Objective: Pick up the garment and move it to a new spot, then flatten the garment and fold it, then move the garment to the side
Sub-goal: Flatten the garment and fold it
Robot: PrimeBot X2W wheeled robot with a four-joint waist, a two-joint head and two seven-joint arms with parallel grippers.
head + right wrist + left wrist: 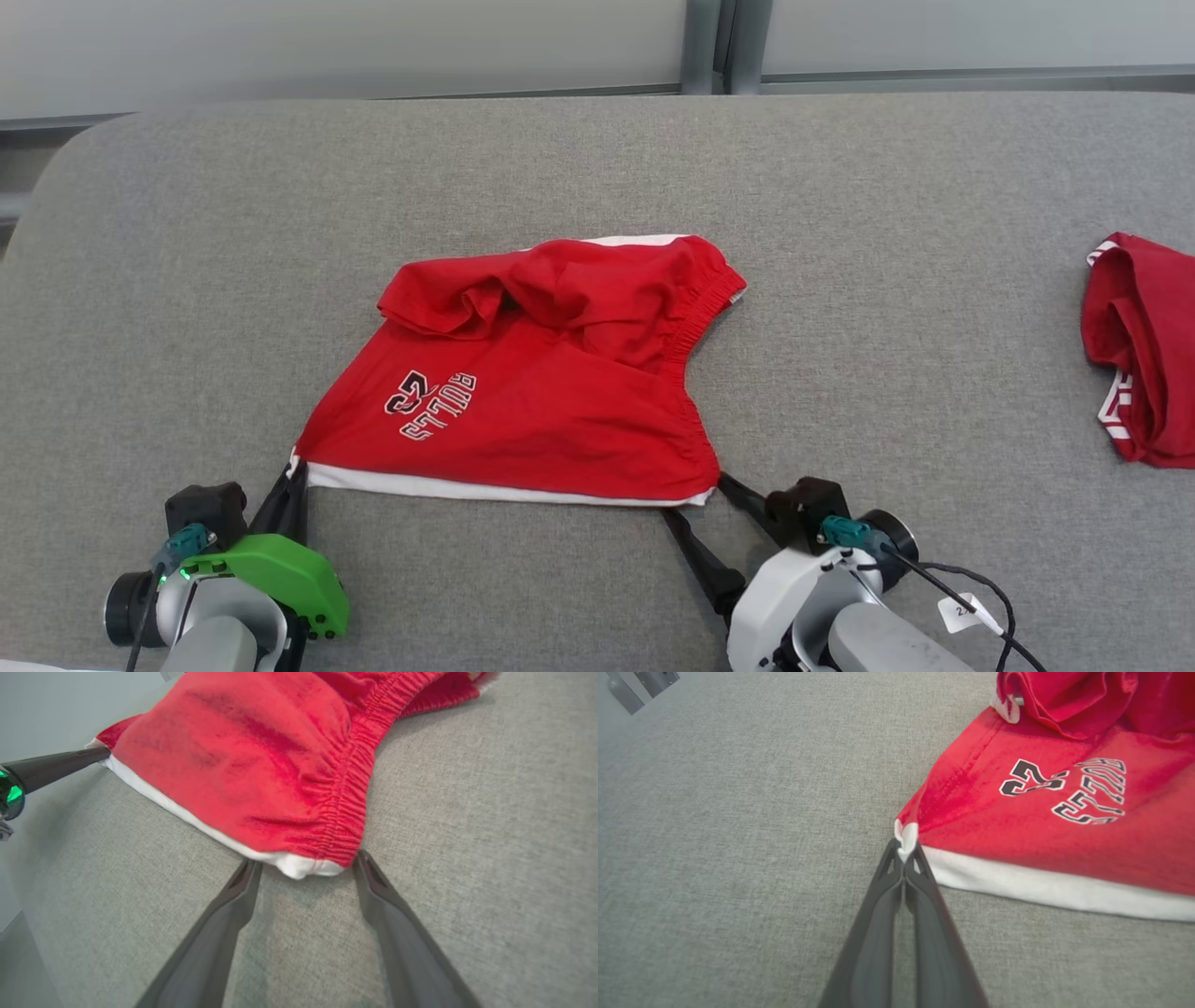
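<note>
The garment (532, 392) is a pair of red shorts with a white hem, black lettering and an elastic waistband, lying rumpled mid-table. My left gripper (294, 467) is shut on the garment's near left hem corner; in the left wrist view the white corner (906, 836) is pinched between the closed fingertips of the left gripper (903, 851). My right gripper (693, 495) stands open at the near right corner. In the right wrist view the right gripper (308, 865) straddles the white corner (303, 867) of the garment (261, 765), fingers apart on either side of it.
The grey fabric table (597, 168) stretches wide, with its far edge near a pale wall. A second red garment (1144, 345) lies bunched at the right edge. A cable with a white tag (962, 611) hangs off my right wrist.
</note>
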